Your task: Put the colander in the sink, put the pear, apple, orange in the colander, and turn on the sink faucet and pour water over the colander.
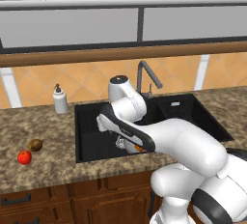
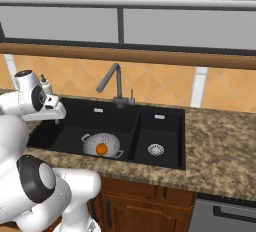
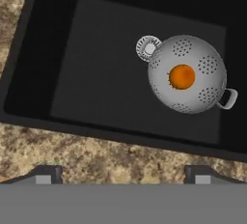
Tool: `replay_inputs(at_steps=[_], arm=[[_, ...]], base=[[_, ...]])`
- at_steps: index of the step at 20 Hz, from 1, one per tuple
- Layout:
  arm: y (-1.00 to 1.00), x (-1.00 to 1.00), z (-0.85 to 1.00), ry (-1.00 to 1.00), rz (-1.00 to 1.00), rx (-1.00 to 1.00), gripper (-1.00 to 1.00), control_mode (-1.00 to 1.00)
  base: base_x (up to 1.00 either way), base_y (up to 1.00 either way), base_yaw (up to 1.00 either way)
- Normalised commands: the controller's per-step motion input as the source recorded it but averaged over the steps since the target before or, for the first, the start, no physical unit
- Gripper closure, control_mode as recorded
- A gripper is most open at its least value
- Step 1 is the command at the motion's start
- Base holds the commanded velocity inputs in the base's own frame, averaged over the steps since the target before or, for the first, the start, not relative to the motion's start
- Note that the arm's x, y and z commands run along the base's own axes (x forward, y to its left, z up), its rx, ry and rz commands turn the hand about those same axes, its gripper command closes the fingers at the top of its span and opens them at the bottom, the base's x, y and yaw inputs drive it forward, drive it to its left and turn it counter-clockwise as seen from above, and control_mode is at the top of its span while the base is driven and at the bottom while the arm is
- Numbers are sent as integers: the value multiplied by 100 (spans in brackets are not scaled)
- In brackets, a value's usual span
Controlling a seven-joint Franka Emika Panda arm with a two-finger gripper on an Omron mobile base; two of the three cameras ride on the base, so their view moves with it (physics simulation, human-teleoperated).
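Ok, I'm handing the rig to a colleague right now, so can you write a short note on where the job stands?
Gripper: open, holding nothing, above the front edge of the sink.
Colander: in the large basin, orange inside it.
Pear and apple: on the counter left of the sink, close together.
Sink faucet: no water visible.
Done: colander placed, orange in.
Left: pear and apple into the colander, then turn on the faucet and pour water over it.
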Motion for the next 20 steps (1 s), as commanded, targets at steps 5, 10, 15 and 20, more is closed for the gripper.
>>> replay_inputs(at_steps=[5, 10, 15, 20], arm=[[88, -28, 34, -15, 2, 5, -100, -100], [81, -14, 32, -18, -1, 7, -100, -100], [71, -18, 16, 0, -3, 15, -100, -100], [66, -9, -10, -2, 0, 25, -100, -100]], base=[[0, 0, 0], [0, 0, 0], [0, 0, 0], [0, 0, 0]])
